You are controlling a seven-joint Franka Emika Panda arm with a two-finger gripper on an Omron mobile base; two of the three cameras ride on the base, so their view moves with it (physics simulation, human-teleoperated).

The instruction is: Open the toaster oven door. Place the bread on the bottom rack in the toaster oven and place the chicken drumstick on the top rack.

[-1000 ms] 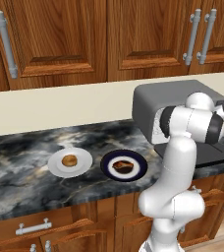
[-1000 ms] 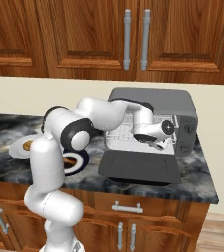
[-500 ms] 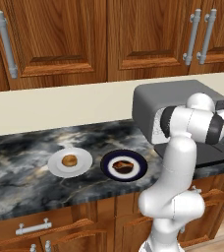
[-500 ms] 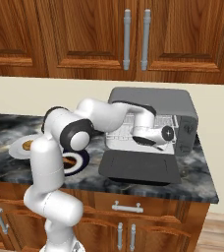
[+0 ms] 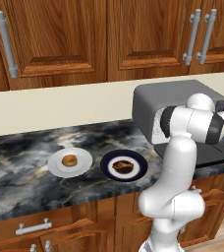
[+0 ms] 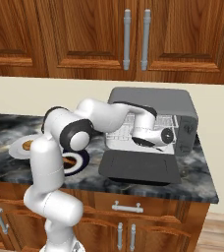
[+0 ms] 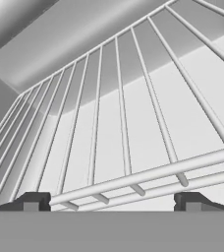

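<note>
Two plates sit on the marbled dark counter [image 5: 20,162]: a white plate [image 5: 82,165] bearing one round tan bread [image 5: 69,160], a dark plate [image 5: 138,170] bearing one lumpy brown chicken drumstick [image 5: 123,166]. One boxy grey toaster oven [image 6: 153,101], door [image 6: 139,166] lying flat open. Gripper [image 7: 111,203], jaws wide and empty, faces a wire rack [image 7: 133,128].

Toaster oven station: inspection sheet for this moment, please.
Surface: dark marbled counter, wood drawers below.
Oven: door folded down flat, wire racks bare.
Bread: on the white plate, untouched.
Drumstick: on the dark plate, untouched.
Clutter: nothing seen.
Tool: open, empty, at the oven mouth, tips at a rack's front edge.
Cables: nothing seen.
Surroundings: wooden wall cabinets with metal bar handles, cream backsplash.
</note>
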